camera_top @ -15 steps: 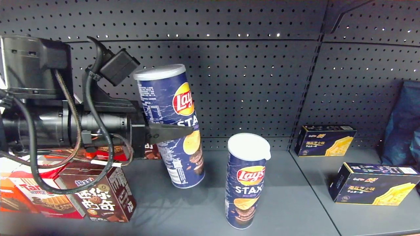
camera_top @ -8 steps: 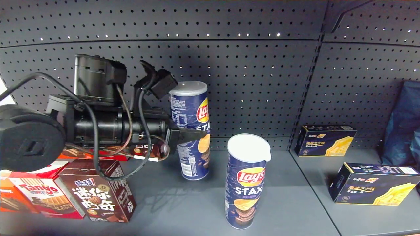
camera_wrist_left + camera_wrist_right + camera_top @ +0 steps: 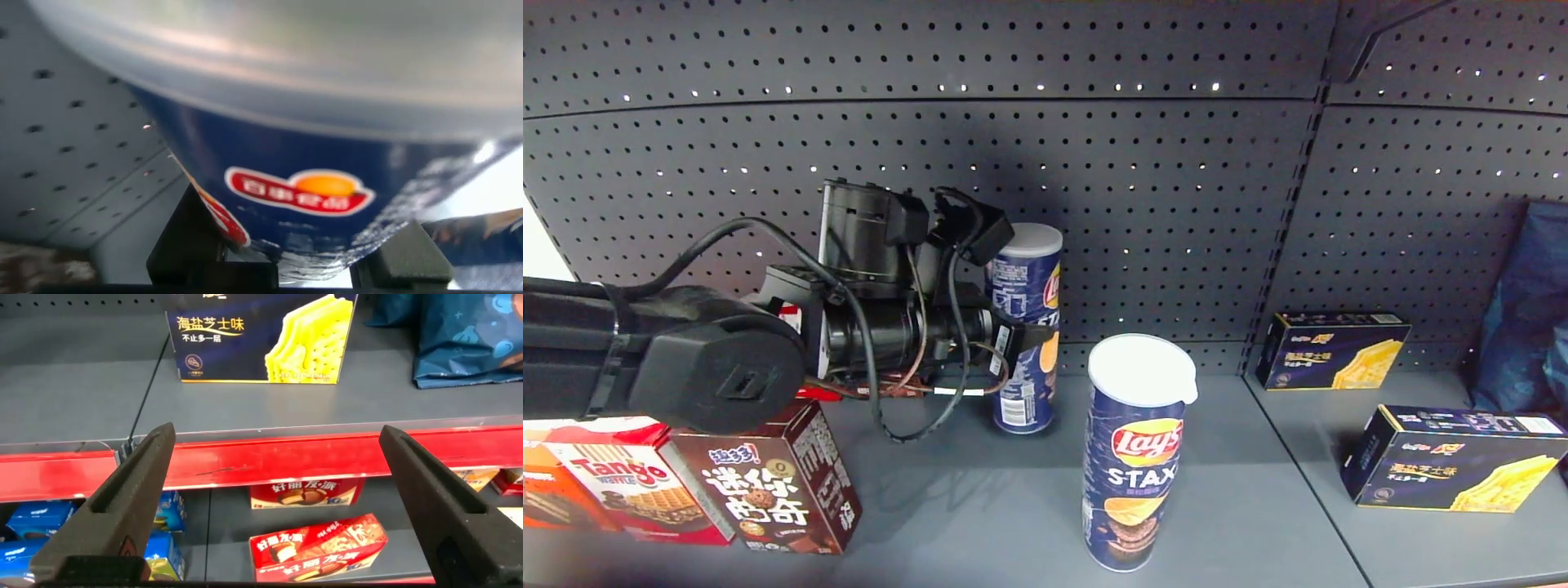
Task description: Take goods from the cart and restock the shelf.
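Note:
A blue chip can with a pale lid stands upright at the back of the grey shelf, close to the pegboard. My left gripper is shut on its middle, reaching in from the left. In the left wrist view the can sits between the two dark fingers. A second identical can stands nearer the front, to the right of the held one. My right gripper is open and holds nothing, facing the grey shelf's red edge.
Wafer and chocolate boxes stand at the shelf's front left, under my left arm. Two dark biscuit boxes lie on the right section beside a blue bag. The front biscuit box stands before my right gripper.
My left arm has carried the can back toward the pegboard and lower. The can went from tilted to upright, with its base now down at the shelf.

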